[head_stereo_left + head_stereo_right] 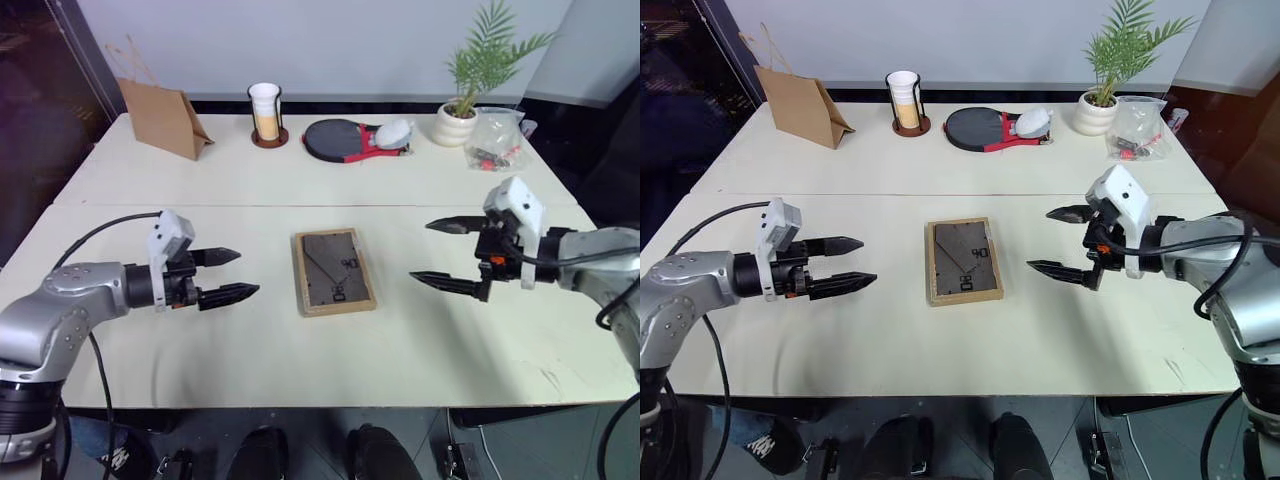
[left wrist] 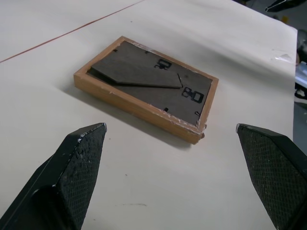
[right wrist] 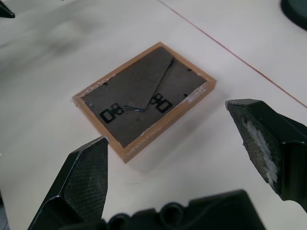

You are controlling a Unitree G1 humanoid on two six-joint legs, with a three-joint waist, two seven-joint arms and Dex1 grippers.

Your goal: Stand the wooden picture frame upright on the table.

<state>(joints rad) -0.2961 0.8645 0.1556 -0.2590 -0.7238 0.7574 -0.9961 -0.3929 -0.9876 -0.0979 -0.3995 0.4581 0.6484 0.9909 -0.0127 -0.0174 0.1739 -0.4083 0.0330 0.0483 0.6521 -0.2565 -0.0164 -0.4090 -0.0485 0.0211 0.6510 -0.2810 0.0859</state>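
Note:
The wooden picture frame (image 1: 334, 271) lies flat on the table (image 1: 300, 180), face down, its dark back with the folded stand and clips facing up. It rests near the middle of the front half. My left gripper (image 1: 230, 274) hovers to the frame's left, open, fingers pointing at it with a gap between. My right gripper (image 1: 446, 254) hovers to the frame's right, open, also aimed at it. Both wrist views look onto the frame (image 2: 146, 91) (image 3: 145, 98) lying between wide-spread fingers (image 2: 76, 167) (image 3: 84, 182), apart from it.
Along the far edge stand a brown paper bag (image 1: 162, 117), a cup in a black holder (image 1: 266, 113), a black and red paddle (image 1: 345, 139), a potted plant (image 1: 470, 90) and a clear plastic bag (image 1: 497, 140). A seam line (image 1: 300, 206) crosses the tabletop.

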